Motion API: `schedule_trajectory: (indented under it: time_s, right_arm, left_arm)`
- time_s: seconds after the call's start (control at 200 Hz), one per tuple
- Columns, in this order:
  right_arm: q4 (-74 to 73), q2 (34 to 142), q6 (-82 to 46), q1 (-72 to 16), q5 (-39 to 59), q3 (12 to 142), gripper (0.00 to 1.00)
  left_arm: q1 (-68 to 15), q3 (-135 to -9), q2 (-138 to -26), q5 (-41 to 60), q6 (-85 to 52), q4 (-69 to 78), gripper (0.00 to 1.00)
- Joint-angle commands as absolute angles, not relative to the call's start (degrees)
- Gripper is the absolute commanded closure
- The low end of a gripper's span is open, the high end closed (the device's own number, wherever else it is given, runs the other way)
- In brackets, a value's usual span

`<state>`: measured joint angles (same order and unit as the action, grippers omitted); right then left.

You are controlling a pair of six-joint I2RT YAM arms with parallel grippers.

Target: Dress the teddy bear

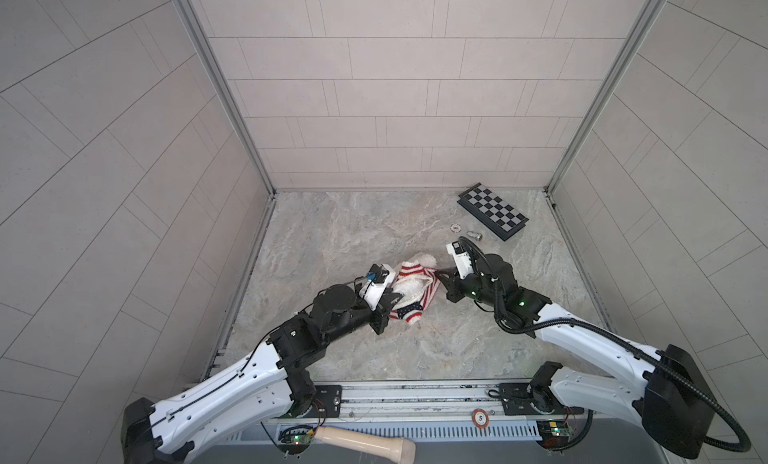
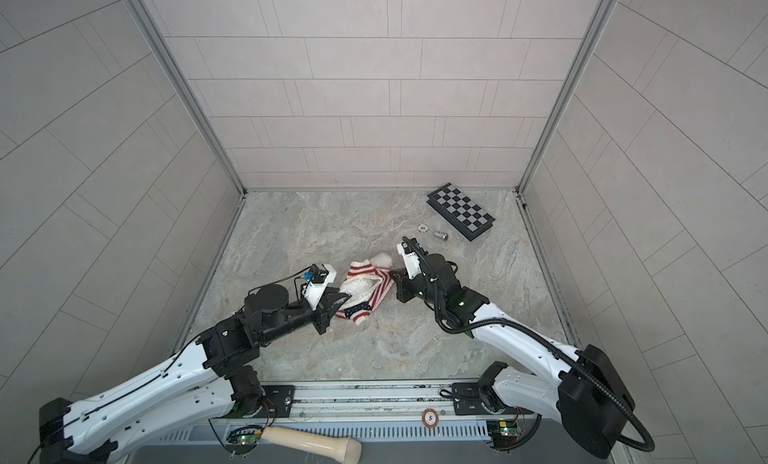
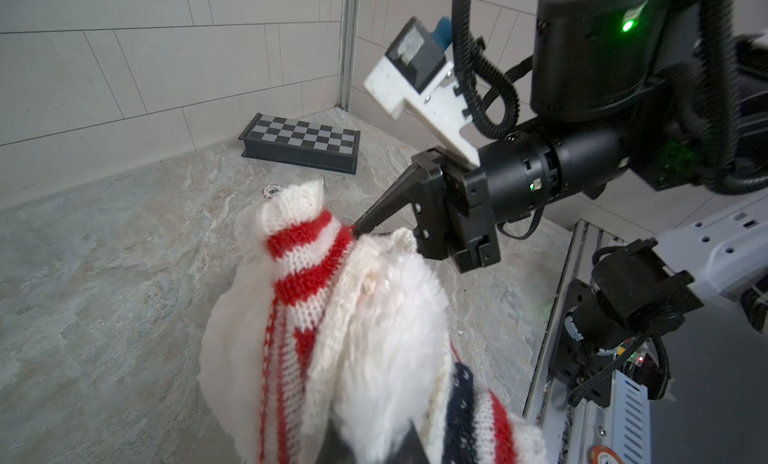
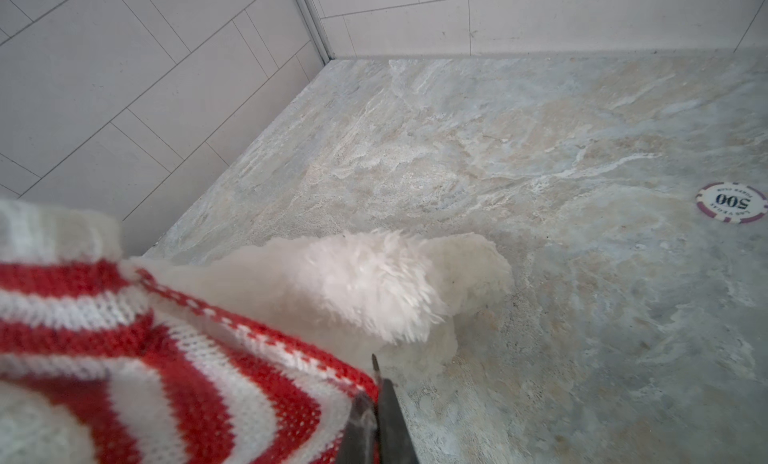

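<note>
The striped sweater (image 1: 411, 271) holds the teddy bear (image 1: 427, 259) partly inside

Teddy bear (image 1: 409, 289) blocks the desk (image 1: 332, 233) middle; chessboard (image 1: 492, 210), poker chip (image 1: 456, 228) and metal piece (image 1: 474, 235) crowd the far right; left side open.

I see a white teddy bear (image 1: 427, 259), a red-white striped sweater (image 1: 412, 270) (one navy patch), and a black-grey checkered board (image 1: 493, 210) at one o'clock.

The left arm (image 1: 216, 393) and right arm (image 1: 582, 329) are showing white shells and black joints; a ribbed black cable (image 3: 462, 33) is running along the right one.
</note>
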<state>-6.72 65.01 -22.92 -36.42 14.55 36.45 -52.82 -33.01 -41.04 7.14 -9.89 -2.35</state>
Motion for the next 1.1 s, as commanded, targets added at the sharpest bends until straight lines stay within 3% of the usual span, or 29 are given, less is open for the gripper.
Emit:
schedule_trajectory:
  time_s: [0.0,0.14,0.28,0.491,0.586,0.716,0.881,1.096]
  right_arm:
    - [-4.6,70.5,-22.9,-34.0,11.9,34.1,1.00]
    - [-4.2,71.6,-23.0,-34.4,14.9,35.0,1.00]
    - [-1.0,63.8,-19.2,-37.8,14.9,33.8,1.00]
    - [-13.8,51.3,-17.9,-40.2,21.9,24.3,1.00]
    - [-12.6,52.7,-17.0,-40.2,22.3,27.7,0.92]
    - [-14.1,51.9,-20.4,-40.2,20.3,27.9,0.69]
    - [-21.7,48.0,-26.0,-41.9,18.9,21.6,0.49]
    - [-46.3,57.5,-36.5,-42.9,23.5,21.6,0.48]
  left_arm:
    - [-52.7,-33.1,-37.6,6.3,-15.6,8.1,1.00]
    - [-52.7,-33.1,-35.5,-2.3,-18.9,6.5,1.00]
    - [-52.7,-30.8,-32.5,-11.5,-21.5,4.5,1.00]
    - [-52.7,-31.2,-35.3,-10.9,-23.6,6.3,1.00]
    - [-52.7,-31.0,-37.4,-8.0,-24.0,8.6,1.00]
    - [-52.7,-31.1,-37.0,-6.6,-26.6,11.0,1.00]
    - [-52.7,-33.8,-36.8,-6.3,-29.7,12.5,1.00]
    - [-52.6,-35.8,-39.8,-3.5,-33.8,19.9,1.00]
